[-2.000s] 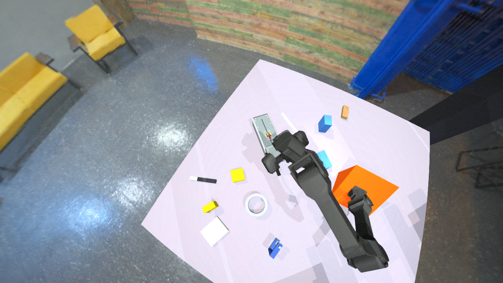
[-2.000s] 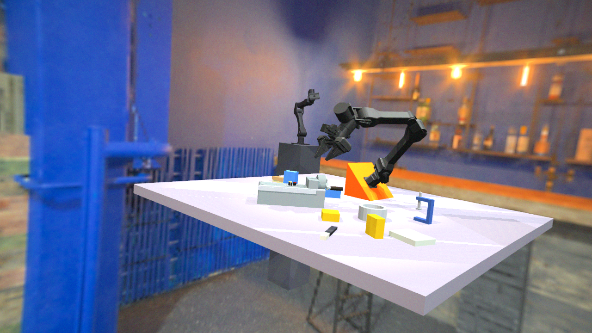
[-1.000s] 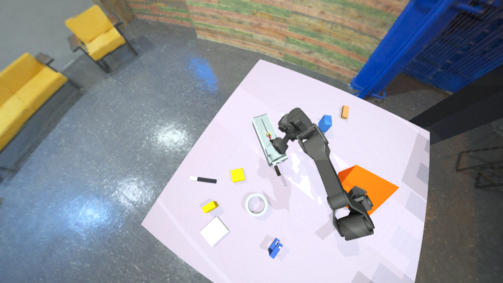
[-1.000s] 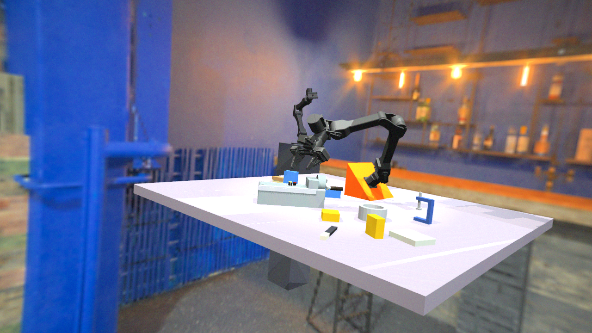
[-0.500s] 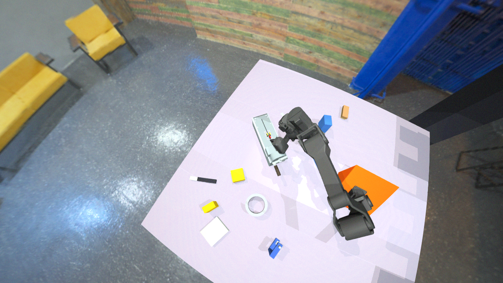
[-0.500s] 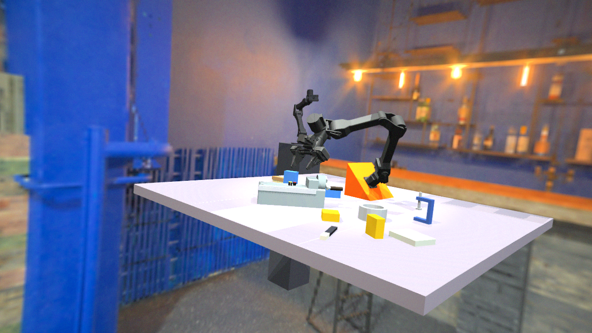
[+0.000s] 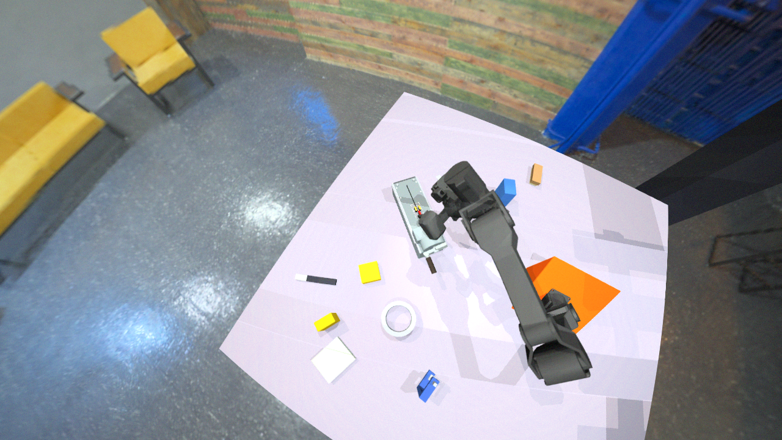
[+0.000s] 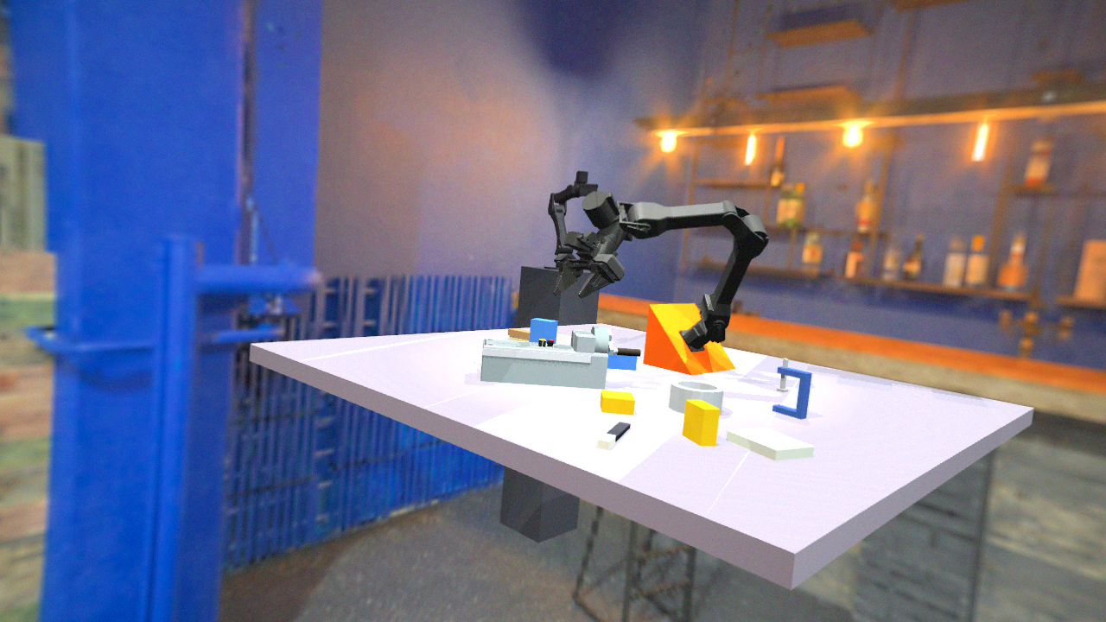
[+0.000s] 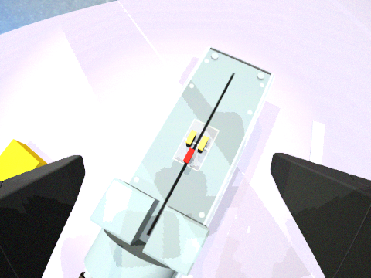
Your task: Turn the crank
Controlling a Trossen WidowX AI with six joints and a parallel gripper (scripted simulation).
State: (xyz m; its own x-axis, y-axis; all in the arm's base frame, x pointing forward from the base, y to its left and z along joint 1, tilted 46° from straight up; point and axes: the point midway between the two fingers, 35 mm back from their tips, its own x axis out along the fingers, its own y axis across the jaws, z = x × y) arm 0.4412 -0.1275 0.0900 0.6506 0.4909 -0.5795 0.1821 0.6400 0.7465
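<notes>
The grey-green machine [image 7: 402, 202] [image 8: 533, 371] [image 9: 236, 127] stands on the table with a long slot along its top. The red pointer [image 9: 188, 155] [image 7: 419, 212] sits in the slot, off level with the two brass marks [image 9: 191, 137] [image 9: 203, 144], slightly toward the crank-end housing. The crank's dark handle [image 7: 431, 265] [image 8: 627, 352] sticks out past that end; only a bit shows at the wrist view's lower left. My gripper [image 8: 569, 293] [image 9: 179, 163] is open and empty, high above the machine, its fingers wide on either side in the wrist view.
A yellow block [image 7: 369, 272] [image 8: 616, 403] and a white ring [image 7: 383, 319] lie off the handle end. A blue block [image 7: 508, 188] [image 8: 543, 328] and an orange wedge [image 7: 584, 278] [image 8: 664, 340] stand on the arm's side. A blue clamp [image 7: 426, 387] [image 8: 804, 394] stands farther off.
</notes>
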